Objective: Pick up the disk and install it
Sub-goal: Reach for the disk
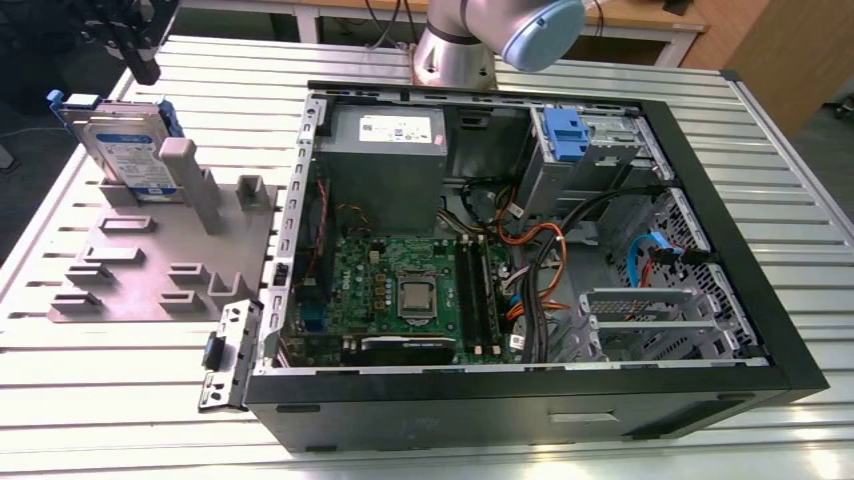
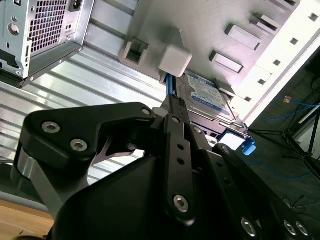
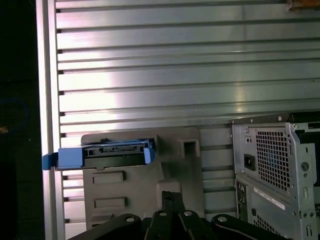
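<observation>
Exterior view: a black two-finger gripper point(image 1: 143, 72) hangs above the upper edge of the disk, apart from it.
Disk: a flat rectangular silver metal hard drive point(image 1: 127, 150) with a white-and-blue label and a blue plastic frame. It stands upright on its edge in the grey plastic slotted tray point(image 1: 147, 270), at the tray's far end, with a grey upright post point(image 1: 180, 165) just in front of it.
Gripper state: in both wrist views the gripper point(image 2: 172, 100) point(image 3: 169, 194) has its fingers drawn together with nothing between them.
Second wrist view: the hard drive point(image 2: 207, 95) lies just past the fingertips, its label facing the camera, with the tray point(image 2: 210, 30) around it.
First wrist view: the hard drive point(image 3: 112, 152) shows edge-on, its blue frame sticking out past the side of the tray point(image 3: 130, 185).
Tray position: on the ribbed silver metal table point(image 1: 134, 420), toward the exterior view's left, just beside the case.
Case: a large black open computer case point(image 1: 534, 400) lies on its side on the table, with a green circuit board point(image 1: 400, 290) and orange cables point(image 1: 527, 240) inside.
Arm base: the silver and grey-blue arm point(image 1: 461, 50) rises beyond the case.
</observation>
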{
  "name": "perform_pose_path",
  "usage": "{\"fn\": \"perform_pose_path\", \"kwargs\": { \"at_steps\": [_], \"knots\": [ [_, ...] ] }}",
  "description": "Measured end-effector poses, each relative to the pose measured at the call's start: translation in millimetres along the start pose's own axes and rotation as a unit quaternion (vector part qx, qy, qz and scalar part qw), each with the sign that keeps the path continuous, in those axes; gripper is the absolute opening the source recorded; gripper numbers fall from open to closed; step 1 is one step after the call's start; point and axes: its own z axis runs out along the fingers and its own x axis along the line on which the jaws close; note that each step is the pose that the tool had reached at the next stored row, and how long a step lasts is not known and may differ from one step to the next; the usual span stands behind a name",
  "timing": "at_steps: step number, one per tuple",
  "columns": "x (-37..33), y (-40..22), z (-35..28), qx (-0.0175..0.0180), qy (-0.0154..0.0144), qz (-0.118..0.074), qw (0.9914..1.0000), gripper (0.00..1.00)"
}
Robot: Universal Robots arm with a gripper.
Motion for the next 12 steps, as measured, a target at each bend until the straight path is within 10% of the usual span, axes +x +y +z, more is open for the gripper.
{"fn": "perform_pose_path", "kwargs": {
  "at_steps": [12],
  "knots": [
    [9.0, -0.6, 0.0, 0.0000, 0.0000, 0.000, 1.00000, 0.11]
  ]
}}
